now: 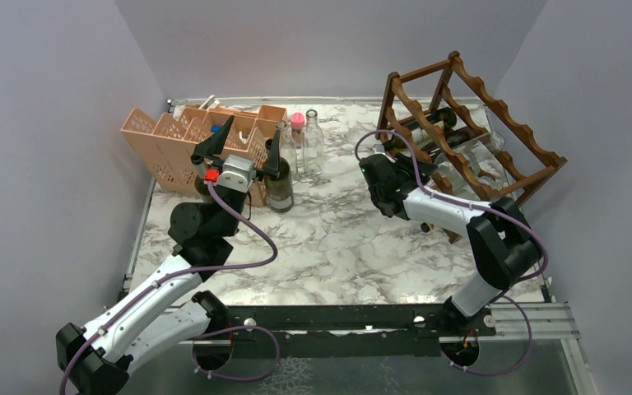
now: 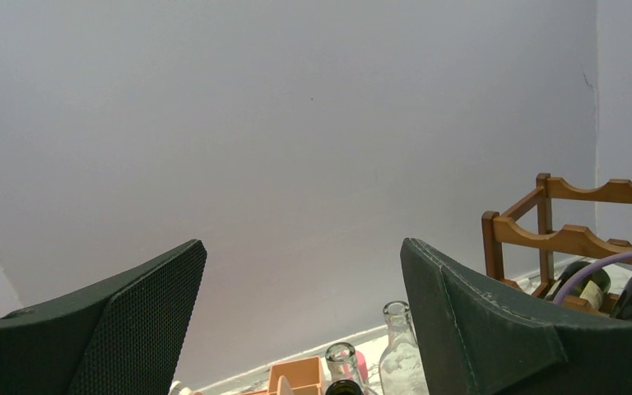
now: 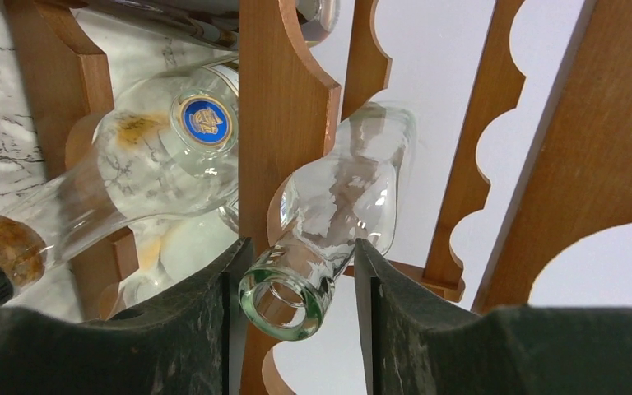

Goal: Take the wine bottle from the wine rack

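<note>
Wine bottle (image 3: 350, 177): clear glass, uncorked, laid on its side in a scalloped cradle of the wine rack (image 3: 284, 107), at the far right of the marble table (image 1: 337, 239). Long axis running from the open mouth, nearest the wrist camera, back through the rails to the base, roughly in line with the arm's reach. Neck projecting out of the rack front towards the claw.

Right gripper (image 3: 300, 247): closed, one finger on each side of the neck just behind the mouth; the neck clamped between them. Nearer arm by far. Judged next: draw straight back along the bottle's axis, clear of the upright slat beside it.

Neighbouring bottle (image 3: 156, 156): clear, corked, blue-and-gold emblem, in the adjoining cradle just beside; a risk of being knocked if the pull swings sideways.

Left gripper (image 1: 249, 141): wide apart, empty, raised over the peach lattice organiser (image 1: 173, 136) at the far left, well apart from the rack.
</note>
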You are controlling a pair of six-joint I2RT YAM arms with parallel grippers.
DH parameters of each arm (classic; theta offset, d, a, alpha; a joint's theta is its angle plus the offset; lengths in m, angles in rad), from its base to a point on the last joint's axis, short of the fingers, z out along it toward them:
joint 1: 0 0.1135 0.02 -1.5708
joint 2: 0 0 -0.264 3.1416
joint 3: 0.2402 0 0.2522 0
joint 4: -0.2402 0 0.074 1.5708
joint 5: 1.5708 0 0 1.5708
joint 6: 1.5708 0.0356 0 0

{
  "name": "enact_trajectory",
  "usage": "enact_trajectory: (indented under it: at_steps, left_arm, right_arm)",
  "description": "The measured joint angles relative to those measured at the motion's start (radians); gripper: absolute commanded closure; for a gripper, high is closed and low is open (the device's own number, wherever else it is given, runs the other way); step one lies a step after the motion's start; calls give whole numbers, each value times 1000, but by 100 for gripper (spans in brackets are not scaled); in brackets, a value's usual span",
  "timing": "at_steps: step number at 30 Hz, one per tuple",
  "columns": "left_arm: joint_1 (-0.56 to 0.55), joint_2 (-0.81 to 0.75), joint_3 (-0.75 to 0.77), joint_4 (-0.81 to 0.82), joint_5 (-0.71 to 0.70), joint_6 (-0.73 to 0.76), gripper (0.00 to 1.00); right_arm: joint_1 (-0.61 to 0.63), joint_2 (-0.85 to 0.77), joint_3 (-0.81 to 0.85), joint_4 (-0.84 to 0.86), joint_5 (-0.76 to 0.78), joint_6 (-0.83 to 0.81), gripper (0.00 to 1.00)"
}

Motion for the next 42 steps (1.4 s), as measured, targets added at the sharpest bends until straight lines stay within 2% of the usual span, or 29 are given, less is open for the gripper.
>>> enact_trajectory:
  at_steps: [5,9,17,22,30,35,39,42]
  left_arm:
    - [0,0,0,0,0,0,6]
    - [0,0,0,0,0,0,6]
    - [0,0,0,0,0,0,6]
    - [0,0,0,0,0,0,6]
    - [0,0,0,0,-2,0,6]
    - [0,-1,0,0,-2,1,6]
    - [0,-1,0,0,-2,3,6]
    - [0,-1,0,0,-2,4,6]
  right_arm:
    - [46,0,32,-91,26,74,91]
    - [84,4,83,-232,57,207,99]
    - [194,87,182,-532,138,472,99]
    - [241,127,291,-748,130,668,99]
    - [340,134,353,-971,113,872,99]
    - [398,177,449,-1178,108,1097,99]
    - [468,175,456,-1255,99,1181,99]
    - [488,140,454,-1232,79,1153,99]
